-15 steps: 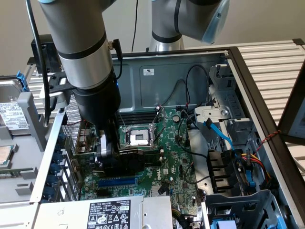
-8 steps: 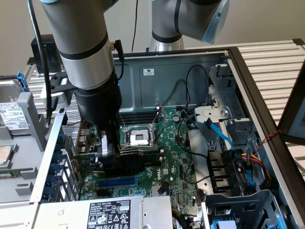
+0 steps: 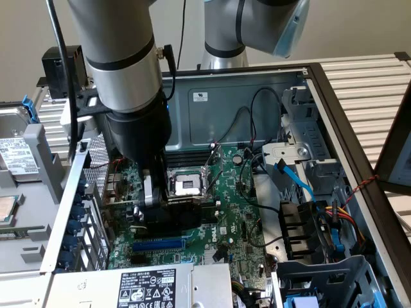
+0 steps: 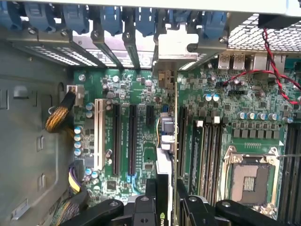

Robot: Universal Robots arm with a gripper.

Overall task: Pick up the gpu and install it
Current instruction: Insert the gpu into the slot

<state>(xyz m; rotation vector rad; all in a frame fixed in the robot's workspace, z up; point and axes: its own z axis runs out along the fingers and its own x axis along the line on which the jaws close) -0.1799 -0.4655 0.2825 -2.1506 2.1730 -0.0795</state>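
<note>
The gpu [image 3: 172, 213] is a black card on a green board, held on edge low over the motherboard [image 3: 225, 218] inside the open computer case. My gripper [image 3: 157, 197] is shut on it from above. In the wrist view the gpu [image 4: 165, 136] appears edge-on between my gripper's [image 4: 167, 200] black fingers [image 4: 151, 190]. It runs along the long black expansion slots [image 4: 133, 136]. Its metal bracket [image 4: 176, 44] reaches the rear slot openings with blue latches. Whether the card's edge sits in a slot I cannot tell.
The bare CPU socket [image 3: 186, 185] lies just beside the card. A grey power supply [image 3: 148, 285] with a label sits at the exterior view's near edge. Blue and black cables [image 3: 295, 179] and a drive cage [image 3: 321, 276] crowd the exterior view's right. A red-black wire [image 4: 277, 70] crosses the board.
</note>
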